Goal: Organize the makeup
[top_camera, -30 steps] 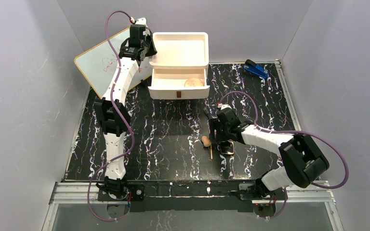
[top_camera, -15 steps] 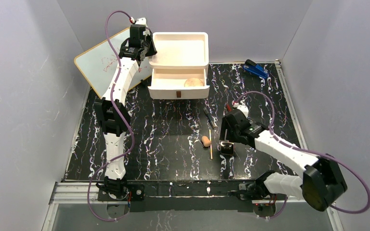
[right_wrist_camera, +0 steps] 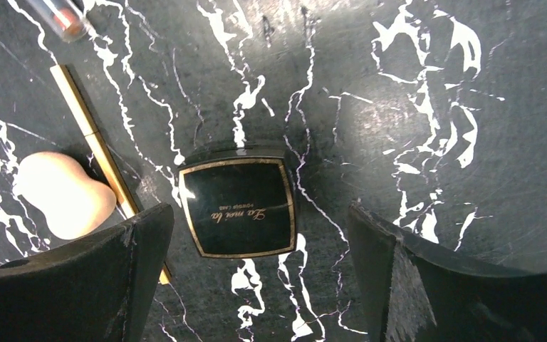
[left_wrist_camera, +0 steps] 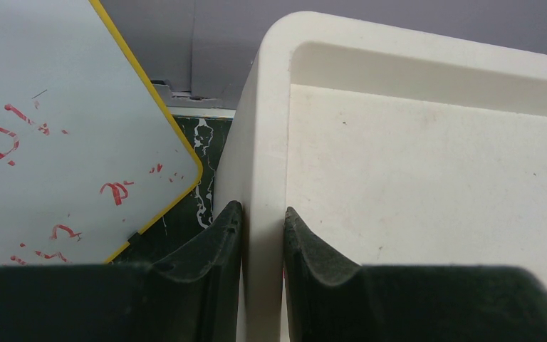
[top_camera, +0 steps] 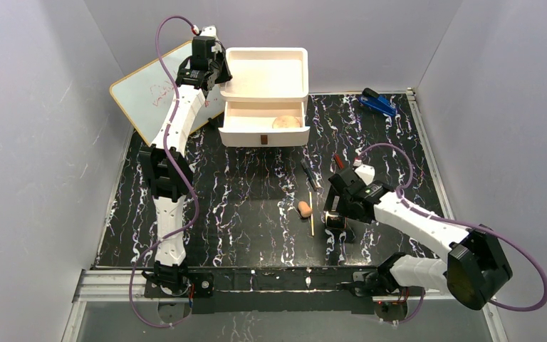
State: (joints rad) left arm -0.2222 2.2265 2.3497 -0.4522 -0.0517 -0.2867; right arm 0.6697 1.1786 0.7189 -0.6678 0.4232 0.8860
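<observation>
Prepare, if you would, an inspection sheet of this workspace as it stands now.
Surface: black mat with white veining.
Job's things: black gold-rimmed compact lies flat on the mat, with the tan sponge and yellow stick side by side next to it. A dark pencil and a red one lie farther back. The round disc is in the open lower drawer.
Clutter: blue clip at back right.
Grippers: left gripper has its fingers shut on the side wall of the white drawer box. The right gripper is open, its fingers either side of the compact and apart from it.
Cables: a purple cable loops off each arm; no snag seen.
Surroundings: plain walls; whiteboard with red marks at back left.
</observation>
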